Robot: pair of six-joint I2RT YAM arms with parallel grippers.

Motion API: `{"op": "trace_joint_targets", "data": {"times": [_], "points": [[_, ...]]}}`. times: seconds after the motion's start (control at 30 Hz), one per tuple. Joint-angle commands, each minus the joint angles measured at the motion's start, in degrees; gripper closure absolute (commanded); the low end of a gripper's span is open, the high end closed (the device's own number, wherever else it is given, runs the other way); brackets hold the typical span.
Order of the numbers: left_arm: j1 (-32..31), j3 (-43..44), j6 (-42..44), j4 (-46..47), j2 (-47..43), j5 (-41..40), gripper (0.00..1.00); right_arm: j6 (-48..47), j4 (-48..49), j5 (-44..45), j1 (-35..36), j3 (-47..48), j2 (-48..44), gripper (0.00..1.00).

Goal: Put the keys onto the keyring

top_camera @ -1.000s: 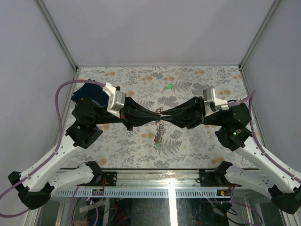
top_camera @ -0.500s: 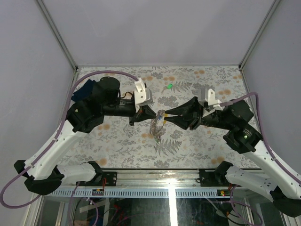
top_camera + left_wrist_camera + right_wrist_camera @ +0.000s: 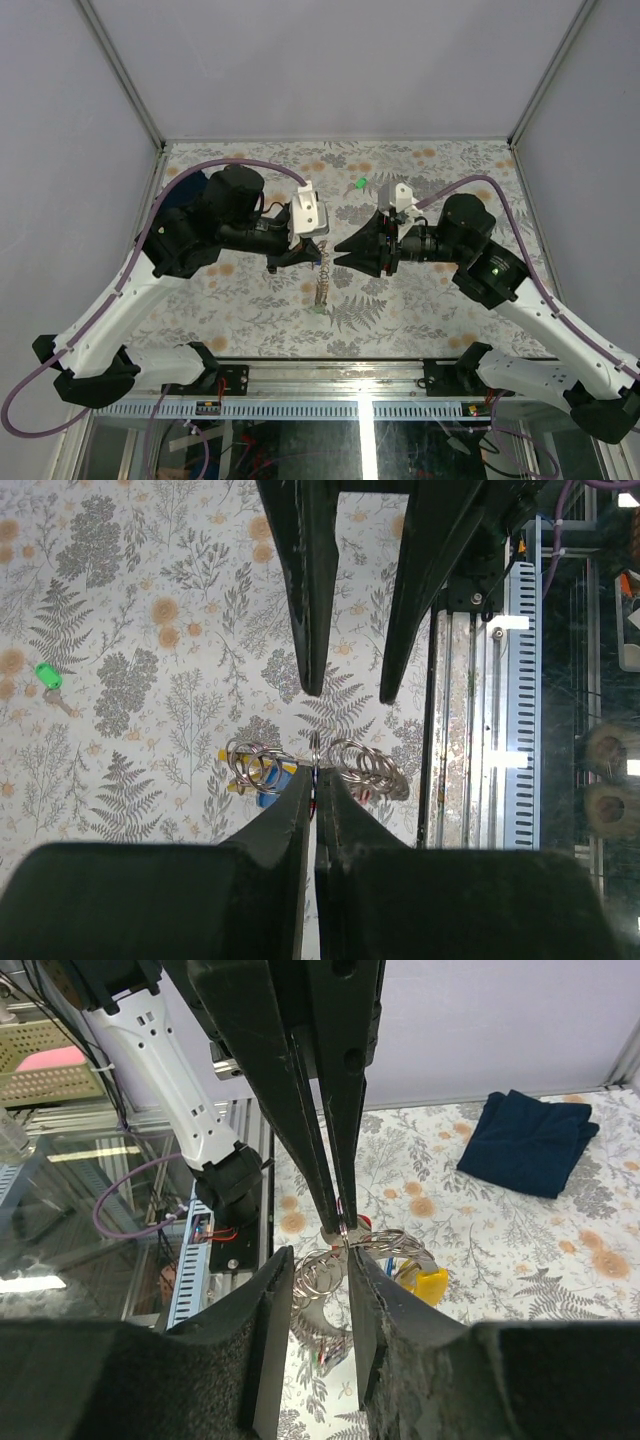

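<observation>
Silvery keyring [image 3: 372,768]: 1, clamped in left jaws | right jaws: apart | green key [image 3: 47,676]: 1, on table [image 3: 150,540]

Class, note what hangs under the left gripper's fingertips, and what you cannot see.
The keyring hangs there with yellow- and blue-tagged keys, above the floral table. The part pinched inside the shut left gripper is covered.

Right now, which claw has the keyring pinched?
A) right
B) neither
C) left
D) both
C: in the left wrist view the left claw is shut on the keyring, while the right claw faces it with its fingers apart and bare table showing between their tips and the ring.
</observation>
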Motion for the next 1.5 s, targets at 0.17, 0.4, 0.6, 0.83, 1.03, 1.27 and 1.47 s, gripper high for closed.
{"op": "trace_joint_targets", "data": {"times": [0.17, 0.4, 0.6, 0.83, 1.03, 1.27, 1.47], "points": [[-1.2, 2.9, 1.9, 0.1, 0.4, 0.5, 1.00, 1.8, 4.5, -6.8, 0.0, 3.5, 3.7, 0.65], [-1.7, 2.9, 2.2, 0.1, 0.2, 0.8, 1.00, 2.1, 4.9, -7.9, 0.0, 3.6, 4.8, 0.66], [-2.0, 2.7, 2.7, 0.1, -0.1, 1.4, 1.00, 1.7, 5.0, -6.9, 0.0, 3.2, 4.8, 0.66], [-2.3, 2.5, 3.4, -0.1, -0.3, 1.7, 1.00, 0.9, 4.5, -5.8, 0.0, 2.9, 4.9, 0.66], [-2.4, 2.4, 3.6, -0.2, -0.4, 1.9, 1.00, 0.6, 3.5, -6.3, 0.0, 3.0, 5.6, 0.67], [-2.5, 2.4, 3.5, -0.3, -0.4, 1.8, 1.00, 0.1, 2.8, -6.3, 0.0, 3.0, 5.8, 0.77], [-2.6, 2.7, 3.6, -0.3, -0.2, 1.7, 1.00, -0.2, 2.6, -6.2, 0.0, 2.7, 5.7, 0.84]]}}
